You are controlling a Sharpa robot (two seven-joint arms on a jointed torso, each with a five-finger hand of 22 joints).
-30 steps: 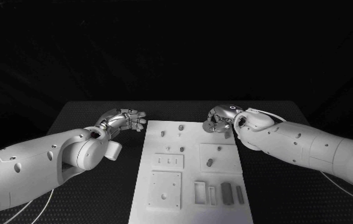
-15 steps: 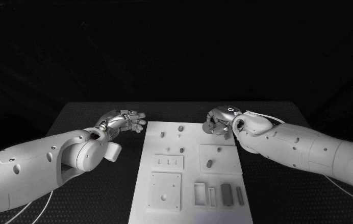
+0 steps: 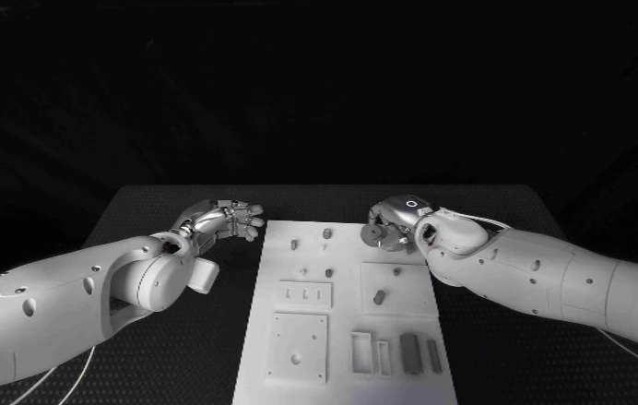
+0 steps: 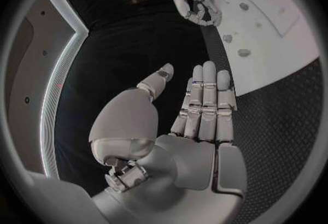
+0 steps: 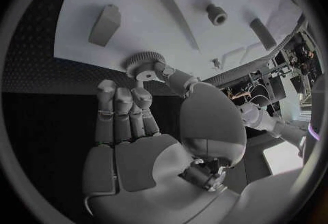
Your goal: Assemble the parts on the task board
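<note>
- The right hand pinches a small gear between thumb and fingers, over the far right edge of the task board.
- In the head view the gear is only partly hidden by that hand.
- The left hand holds nothing; its fingers lie straight and close together, thumb apart, above the black tabletop just left of the board.
- Small parts stand on the board; their shapes are too small to tell.
</note>
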